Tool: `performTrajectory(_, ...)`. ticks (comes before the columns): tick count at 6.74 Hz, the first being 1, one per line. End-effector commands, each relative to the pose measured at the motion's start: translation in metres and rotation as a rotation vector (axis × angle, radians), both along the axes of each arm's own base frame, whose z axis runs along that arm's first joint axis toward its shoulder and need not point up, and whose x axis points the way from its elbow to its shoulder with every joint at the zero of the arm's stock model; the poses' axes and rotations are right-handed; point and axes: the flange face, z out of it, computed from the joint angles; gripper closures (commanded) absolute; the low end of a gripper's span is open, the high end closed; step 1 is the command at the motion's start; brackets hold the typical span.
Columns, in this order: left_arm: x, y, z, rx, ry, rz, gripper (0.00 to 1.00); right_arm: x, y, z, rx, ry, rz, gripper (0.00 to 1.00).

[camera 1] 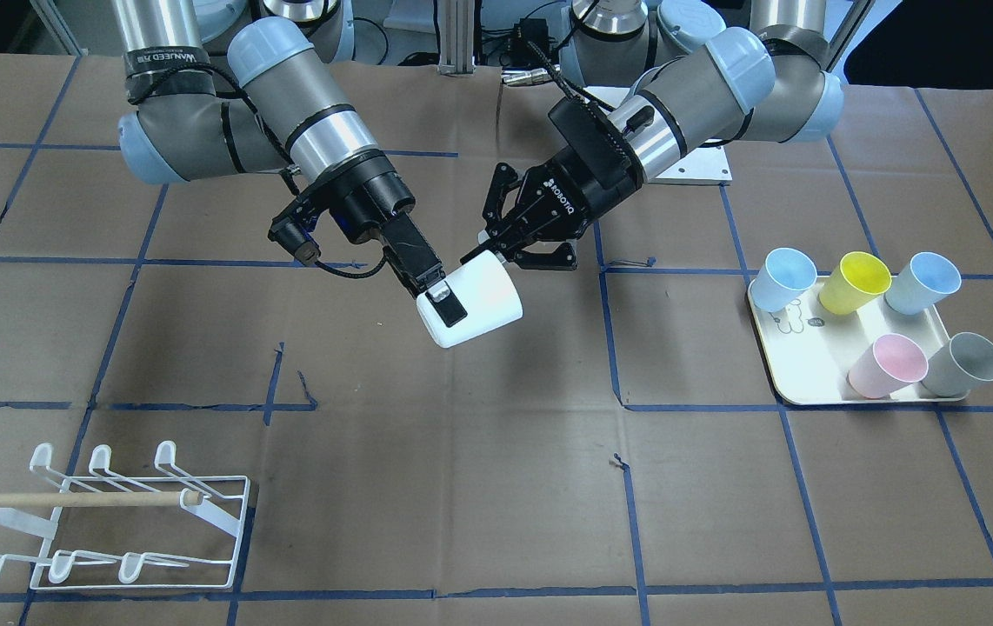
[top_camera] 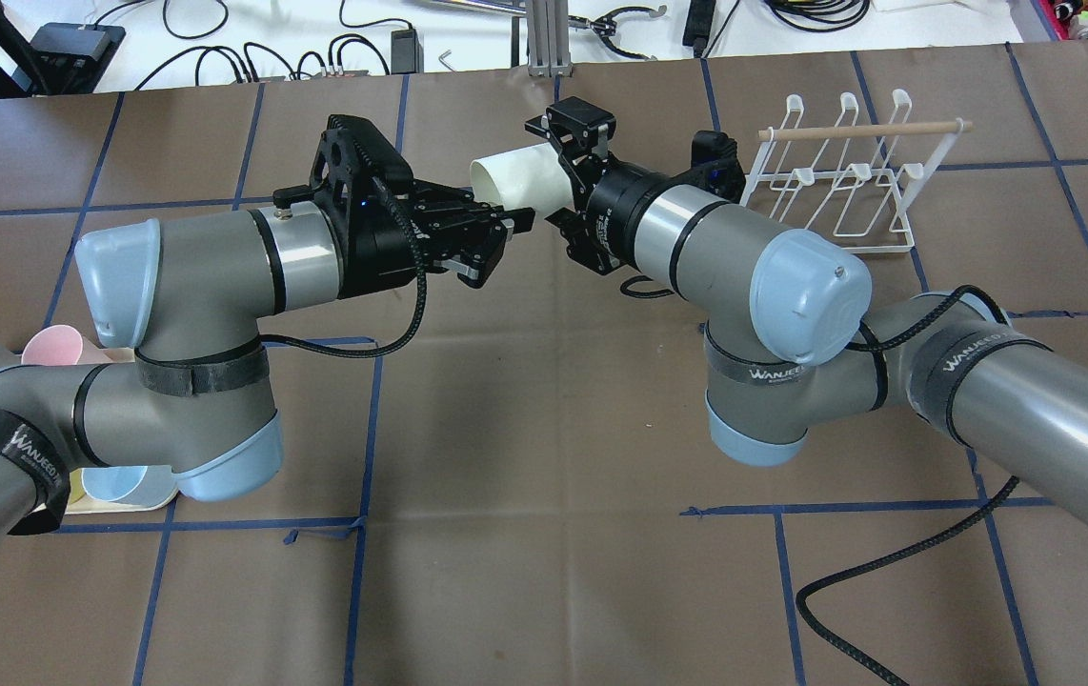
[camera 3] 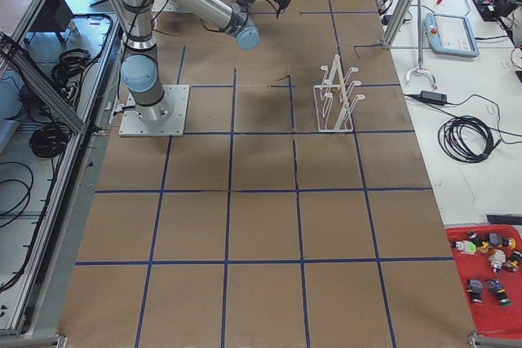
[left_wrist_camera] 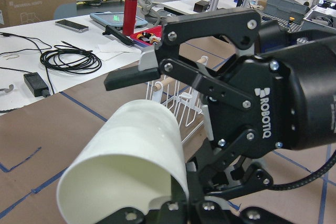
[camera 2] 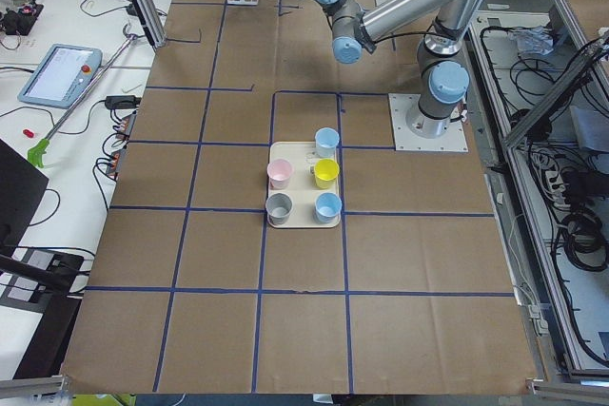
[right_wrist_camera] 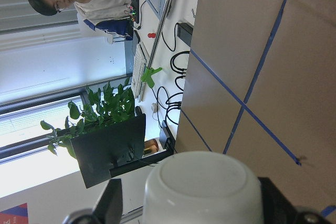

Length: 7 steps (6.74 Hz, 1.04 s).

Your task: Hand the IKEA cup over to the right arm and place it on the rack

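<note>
Smooth white tapered cup [camera 1: 483, 300] hangs sideways over the middle of the brown paper-covered counter [camera 1: 462, 487], pinched at its rim by the left arm's narrow-fingered black tool [camera 1: 447, 311], far finger hidden behind it. The right arm's chunky black tool [camera 1: 503, 248] is spread wide at the base with nothing in it, can't tell if it touches. The white wire rack [camera 1: 114, 522] with the wooden dowel stands well apart.

Brown-covered table [camera 1: 496, 487], gridded w/ blue tape [camera 1: 609, 348], carries a cream tray [camera 1: 818, 374] on the robot's L side. A white wire rack [camera 1: 149, 499] stands well apart from the tray, to the robot's R of it, nearer the operators' edge. A white base plate [camera 2: 400, 140] lies near the tray, robot-side.
</note>
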Motion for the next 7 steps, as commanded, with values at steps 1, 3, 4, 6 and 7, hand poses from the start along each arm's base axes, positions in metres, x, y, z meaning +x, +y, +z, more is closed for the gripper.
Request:
performTrajectory(1,-0.0001,0.0000,-0.0002,0.001,0.001,-0.001,1.00,0.0002,0.0000,-0.0019,0.004,0.000,0.002,0.27)
performTrajectory(3,0.0000,-0.0001,-0.0003,0.001,0.000,0.000,1.00,-0.0011,-0.0005,-0.0025,0.005,0.001,0.001,0.40)
performTrajectory(4,0.0000,-0.0001,0.0010,-0.001,0.001,0.001,0.96,-0.0012,-0.0005,-0.0025,0.005,0.001,0.001,0.45)
performTrajectory(6,0.0001,0.0017,0.0075,-0.010,0.002,0.004,0.38,-0.0009,0.0001,-0.0016,0.003,0.000,0.006,0.53)
performTrajectory(7,0.0001,0.0016,0.0087,0.003,0.010,0.012,0.10,-0.0009,0.0001,-0.0016,0.003,0.000,0.006,0.53)
